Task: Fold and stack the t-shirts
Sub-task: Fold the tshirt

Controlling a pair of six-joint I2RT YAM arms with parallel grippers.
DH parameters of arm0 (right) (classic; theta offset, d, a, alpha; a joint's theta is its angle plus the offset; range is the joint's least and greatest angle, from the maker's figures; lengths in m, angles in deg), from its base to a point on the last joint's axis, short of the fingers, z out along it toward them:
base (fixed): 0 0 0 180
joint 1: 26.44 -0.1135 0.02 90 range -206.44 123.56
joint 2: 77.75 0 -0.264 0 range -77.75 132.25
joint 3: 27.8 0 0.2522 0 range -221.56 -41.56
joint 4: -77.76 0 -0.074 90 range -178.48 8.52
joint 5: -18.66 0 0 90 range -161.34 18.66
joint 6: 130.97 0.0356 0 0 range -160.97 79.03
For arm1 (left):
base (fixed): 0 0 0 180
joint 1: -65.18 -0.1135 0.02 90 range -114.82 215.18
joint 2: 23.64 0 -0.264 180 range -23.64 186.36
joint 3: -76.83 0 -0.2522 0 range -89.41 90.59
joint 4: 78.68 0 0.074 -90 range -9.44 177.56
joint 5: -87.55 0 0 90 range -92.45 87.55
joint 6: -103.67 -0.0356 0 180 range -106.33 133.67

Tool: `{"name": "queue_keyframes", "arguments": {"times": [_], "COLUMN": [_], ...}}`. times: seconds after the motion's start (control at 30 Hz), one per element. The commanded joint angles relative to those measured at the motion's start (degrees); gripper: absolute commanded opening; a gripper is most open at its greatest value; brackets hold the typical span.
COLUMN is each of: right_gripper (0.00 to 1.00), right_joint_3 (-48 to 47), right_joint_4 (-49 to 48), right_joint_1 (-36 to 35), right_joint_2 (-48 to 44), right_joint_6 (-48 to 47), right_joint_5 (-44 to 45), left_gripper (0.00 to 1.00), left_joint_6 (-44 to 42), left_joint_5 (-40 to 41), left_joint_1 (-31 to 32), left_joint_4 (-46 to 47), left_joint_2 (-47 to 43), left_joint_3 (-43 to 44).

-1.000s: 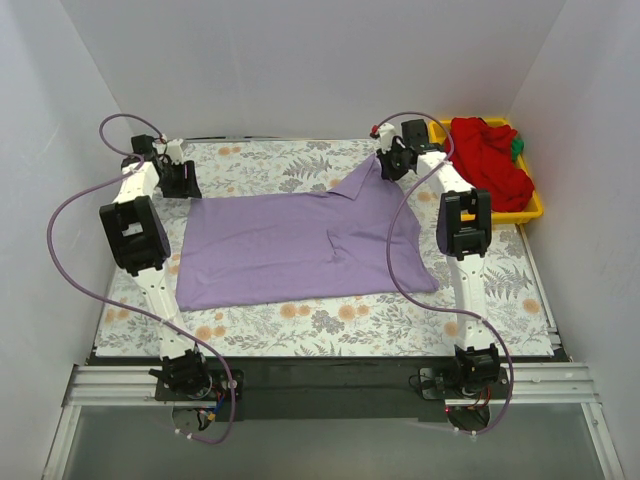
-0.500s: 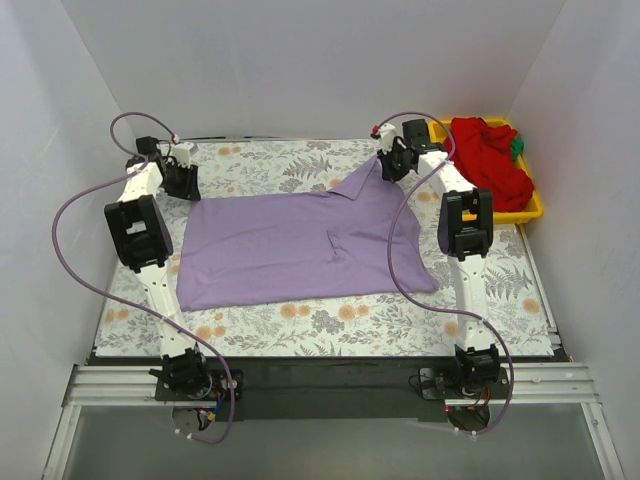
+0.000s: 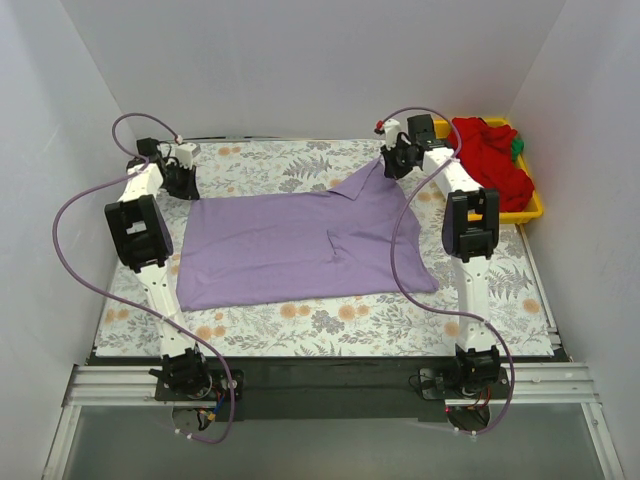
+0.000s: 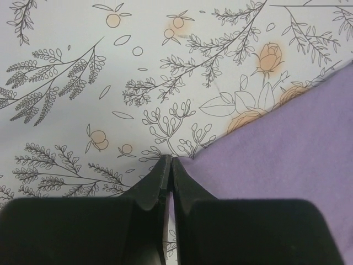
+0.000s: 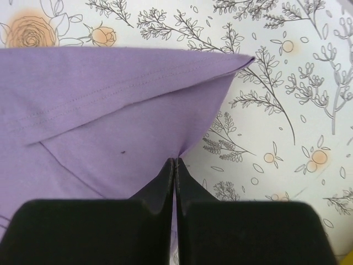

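Floral cloth underneath, the lavender t-shirt lies spread flat at centre, left gripper and right gripper each pinching a far corner, seemingly to fold that edge over evenly.

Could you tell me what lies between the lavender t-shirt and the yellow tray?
The top view shows only floral cloth there, crossed by the right arm.

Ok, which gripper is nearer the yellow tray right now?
Right. The right gripper, pinching the lavender t-shirt at its far right corner, sits just left of the yellow tray. The left gripper is at the shirt's far left corner, much farther away.
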Motion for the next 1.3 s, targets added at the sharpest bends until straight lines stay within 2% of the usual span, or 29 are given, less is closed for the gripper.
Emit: {"name": "queue_keyframes", "arguments": {"times": [0.0, 0.37, 1.27], "right_gripper": [0.01, 0.01, 0.01], "right_joint_3": [1.02, 4.44, 19.47], "right_joint_4": [0.80, 2.73, 10.64], "right_joint_1": [0.68, 0.86, 0.95], "right_joint_2": [-6.20, -11.39, -31.16], "right_joint_6": [0.84, 0.93, -2.58], "right_joint_5": [-2.11, -4.05, -4.40], "left_gripper": [0.00, 0.00, 0.00], "left_joint_6": [-0.69, 0.01, -7.37], "left_joint_5": [-3.20, -4.78, -14.10], "left_joint_1": [0.22, -0.49, -6.11], "left_joint_4": [2.09, 9.39, 12.47], "left_joint_2": [-4.83, -13.18, -36.03], "left_joint_3": [-1.70, -8.91, -30.18]}}
